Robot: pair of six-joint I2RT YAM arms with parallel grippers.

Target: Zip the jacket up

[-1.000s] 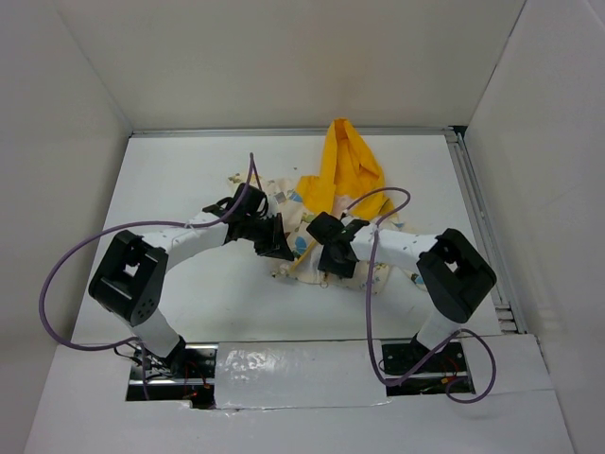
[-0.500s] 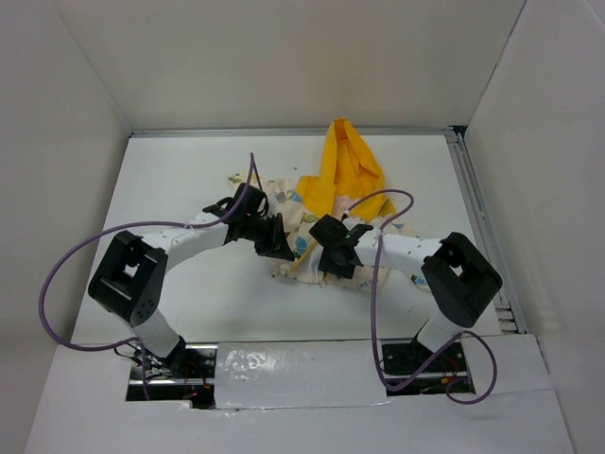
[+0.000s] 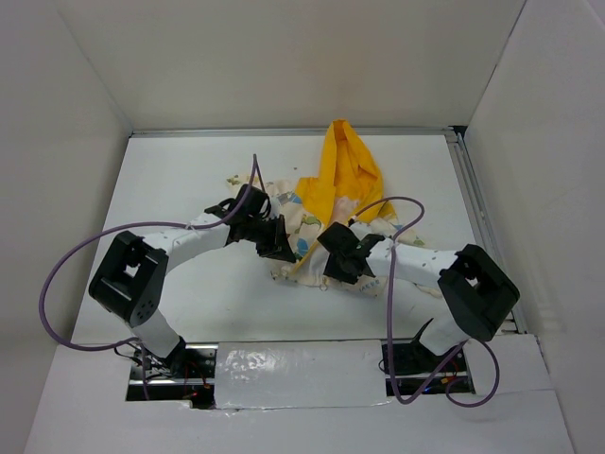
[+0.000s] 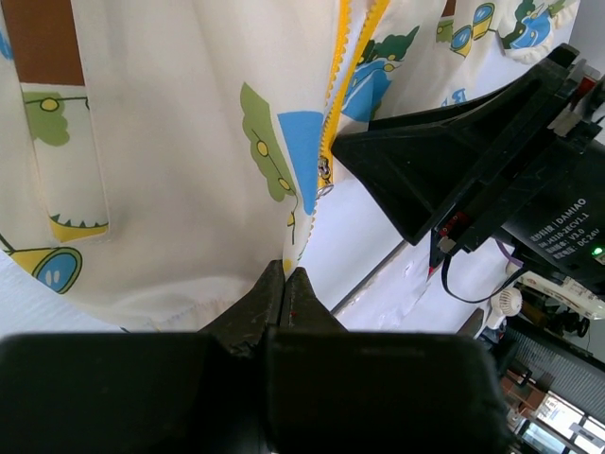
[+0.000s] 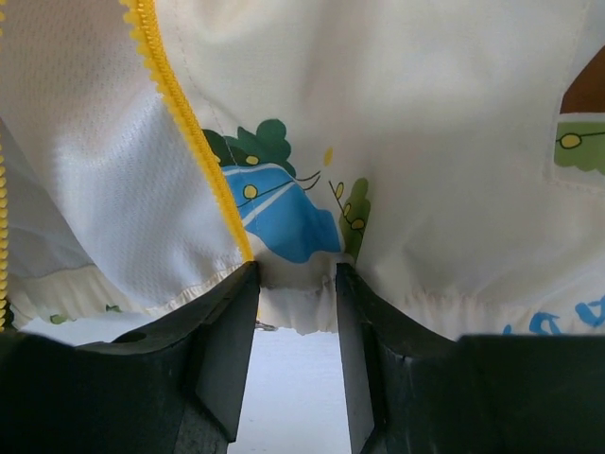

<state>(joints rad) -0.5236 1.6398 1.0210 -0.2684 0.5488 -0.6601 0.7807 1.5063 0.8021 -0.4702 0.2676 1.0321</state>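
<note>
- Top external view: the jacket [image 3: 312, 213] lies crumpled at mid-table [image 3: 170, 180], its yellow hood [image 3: 345, 165] toward the far wall, with both arms reaching in over its near edge.
- Left gripper [image 4: 285, 281]: fingertips pressed together, pinching the jacket's bottom hem [image 4: 170, 298] just below the yellow zipper [image 4: 342, 85].
- Right gripper [image 5: 293, 284]: fingers [image 5: 227, 322] apart, the hem hanging between them, beside a line of zipper teeth.

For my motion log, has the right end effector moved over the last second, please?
Yes, slightly: the right end effector shifted right, toward the table's side rail.
</note>
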